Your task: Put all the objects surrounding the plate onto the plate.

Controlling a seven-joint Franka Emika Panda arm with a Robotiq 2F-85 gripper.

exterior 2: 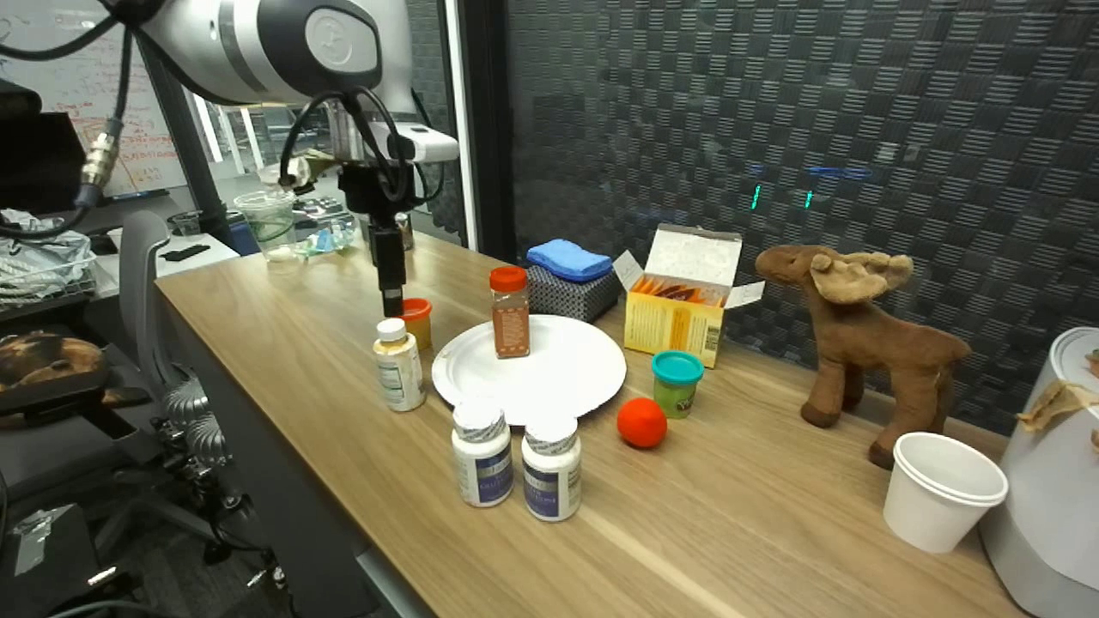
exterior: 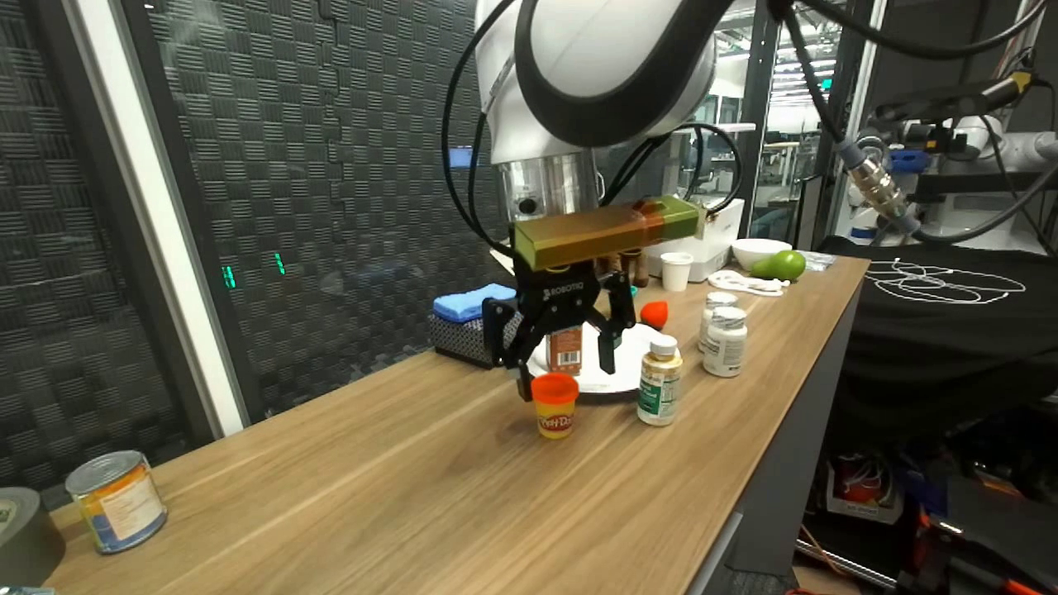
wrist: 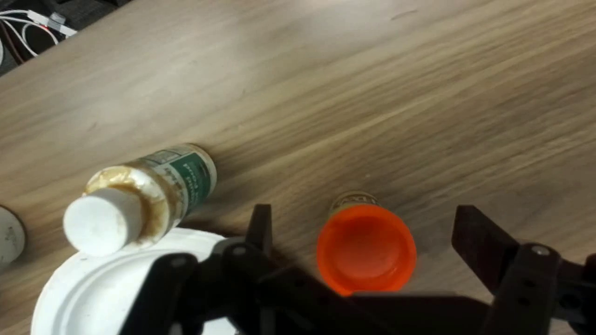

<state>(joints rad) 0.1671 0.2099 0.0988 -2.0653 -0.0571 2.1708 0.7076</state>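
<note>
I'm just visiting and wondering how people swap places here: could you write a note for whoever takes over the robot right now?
Fingers: wide open, holding nothing, apparently above the orange-lidded Play-Doh tub, which shows between them in the wrist view.
Done: the red-lidded spice jar stands upright on the white plate.
Left: the orange-lidded Play-Doh tub and the green-labelled bottle, both upright beside the plate.
Also around the plate, so probably included: two white blue-labelled bottles, a teal-lidded tub and a round orange item.
</note>
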